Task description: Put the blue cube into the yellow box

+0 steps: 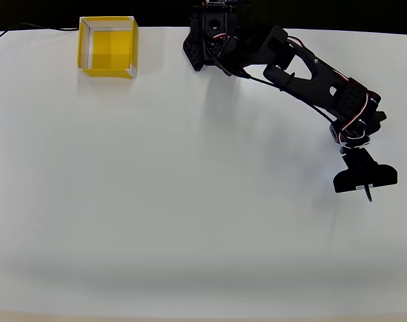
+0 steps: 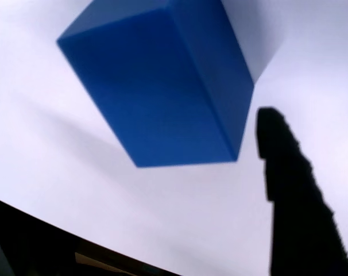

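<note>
I've got the gripper [image 1: 369, 191] at the table's [image 1: 190, 201] right edge, empty, open or closed unclear. Blue cube [image 2: 162, 86] just beside one finger [image 2: 292, 190]. Yellow box [image 1: 108, 47] sits far-left corner.

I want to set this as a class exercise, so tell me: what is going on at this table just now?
A black robot arm reaches out over a white table, its gripper low at the right side of the overhead view. The wrist view shows the blue cube lying on the table just ahead of a dark finger, apart from it and not yet gripped. The yellow box stands open at the far left corner with nothing in it.
</note>
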Controlling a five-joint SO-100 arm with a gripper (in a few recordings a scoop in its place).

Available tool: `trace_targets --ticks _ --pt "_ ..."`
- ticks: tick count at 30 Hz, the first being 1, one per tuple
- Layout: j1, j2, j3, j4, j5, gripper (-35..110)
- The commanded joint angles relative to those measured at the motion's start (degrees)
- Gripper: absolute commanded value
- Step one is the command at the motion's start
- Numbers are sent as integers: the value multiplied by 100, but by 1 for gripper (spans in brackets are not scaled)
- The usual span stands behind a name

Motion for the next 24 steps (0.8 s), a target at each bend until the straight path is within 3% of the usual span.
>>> trace_targets --ticks 1,14,24 --pt "-114 211 -686 -9 -53 53" --pt "-308 -475 -1116 -123 18 50" --pt "-422 -703 -1204 -132 -70 37"
